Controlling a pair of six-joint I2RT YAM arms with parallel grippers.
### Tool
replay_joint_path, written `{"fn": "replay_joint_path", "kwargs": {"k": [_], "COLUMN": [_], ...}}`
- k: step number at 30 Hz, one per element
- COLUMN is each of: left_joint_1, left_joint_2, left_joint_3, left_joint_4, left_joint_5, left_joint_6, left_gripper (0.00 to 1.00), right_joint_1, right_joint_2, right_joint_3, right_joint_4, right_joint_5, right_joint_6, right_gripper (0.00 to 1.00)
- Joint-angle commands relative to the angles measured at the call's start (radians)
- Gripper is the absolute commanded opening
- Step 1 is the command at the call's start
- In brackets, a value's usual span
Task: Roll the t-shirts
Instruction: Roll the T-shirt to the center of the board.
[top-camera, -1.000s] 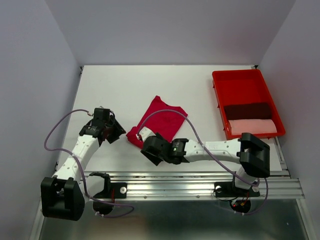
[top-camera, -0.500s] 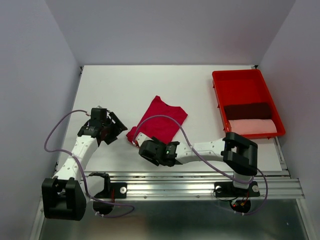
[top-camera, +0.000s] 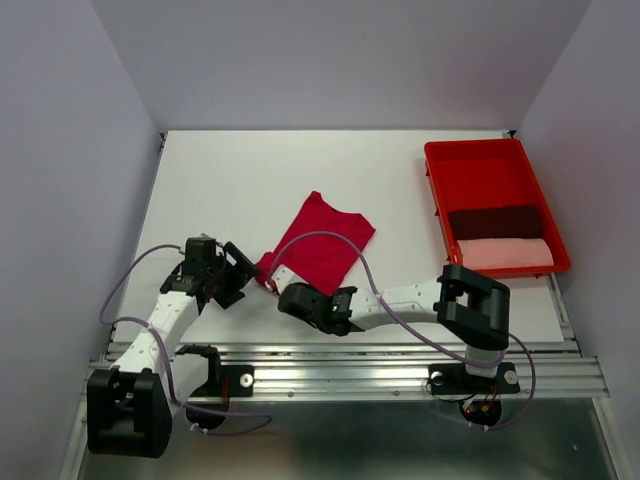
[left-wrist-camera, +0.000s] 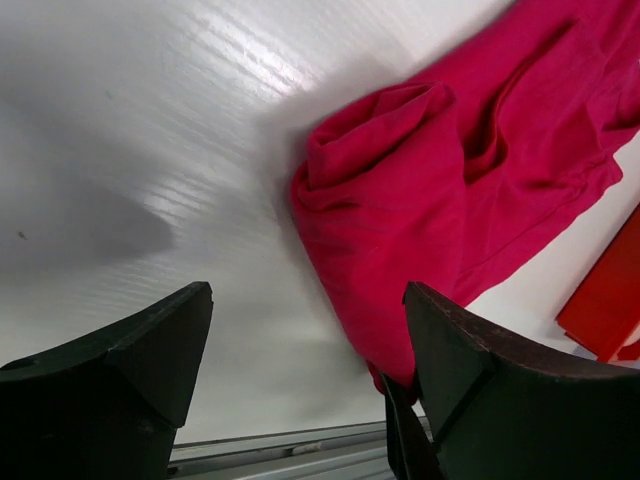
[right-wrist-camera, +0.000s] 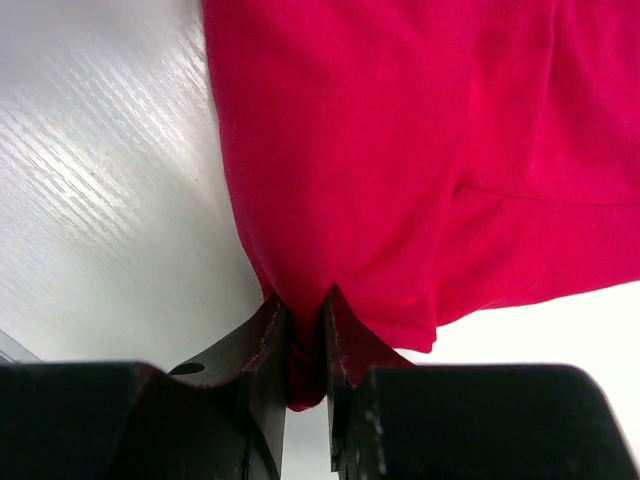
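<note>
Two grippers attended the crimson t-shirt (top-camera: 322, 240) lying mid-table (top-camera: 230, 180), its long axis running 7 to 1 o'clock. My right gripper (right-wrist-camera: 305, 328) was pinched on its 7 o'clock corner. My left gripper (left-wrist-camera: 305, 345), jaws wide and empty, sat just beside that corner at 9 o'clock.

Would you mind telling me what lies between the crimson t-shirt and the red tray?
Nothing does: in the top view, only bare white table separates the crimson t-shirt from the red tray.

I see bright, even light; glare streaks the tabletop (left-wrist-camera: 150, 100) and a soft shadow lies just beyond my left tool (left-wrist-camera: 305, 300).
</note>
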Motion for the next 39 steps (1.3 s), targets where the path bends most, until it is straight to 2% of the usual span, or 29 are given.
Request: {"fn": "replay_joint_path", "kwargs": {"k": [1,4,12,21,27,29,33,34,36,37,39], "left_joint_1": [0.007,0.005,0.007,0.005,0.005,0.005,0.004,0.004,0.004,0.004,0.005], "left_joint_2": [-0.016,-0.021,0.014,0.065,0.143,0.168,0.202,0.202,0.191,0.174,0.154], "left_joint_3": [-0.049,-0.086,-0.147,-0.193,-0.190,-0.186,-0.175,-0.175,-0.163,-0.160,-0.137], "left_joint_4": [0.108,0.159,0.292,0.464,0.551,0.567,0.579,0.573,0.545,0.533,0.477], "left_joint_5": [0.074,0.090,0.099,0.133,0.148,0.148,0.151,0.150,0.139,0.137,0.120], "left_joint_6": [-0.034,-0.053,-0.070,-0.090,-0.090,-0.091,-0.081,-0.080,-0.079,-0.079,-0.082], "left_gripper": [0.92,0.96,0.96,0.95,0.93,0.89,0.70,0.54,0.38,0.21,0.01], "right_joint_1": [0.001,-0.020,-0.069,-0.089,-0.098,-0.098,-0.098,-0.098,-0.098,-0.098,-0.098], "right_joint_2": [-0.064,-0.088,-0.145,-0.170,-0.173,-0.173,-0.170,-0.170,-0.168,-0.169,-0.168], "right_joint_3": [-0.020,-0.026,-0.058,-0.077,-0.081,-0.081,-0.080,-0.081,-0.081,-0.078,-0.075], "right_joint_4": [0.084,0.098,0.138,0.164,0.167,0.167,0.166,0.164,0.160,0.155,0.138], "right_joint_5": [-0.049,-0.089,-0.212,-0.268,-0.277,-0.275,-0.268,-0.265,-0.258,-0.254,-0.246], "right_joint_6": [0.061,0.091,0.163,0.188,0.194,0.196,0.196,0.196,0.191,0.185,0.170], "right_gripper": [0.01,0.01,0.01,0.01,0.01,0.01,0.01,0.01,0.07,0.24,0.45]}}
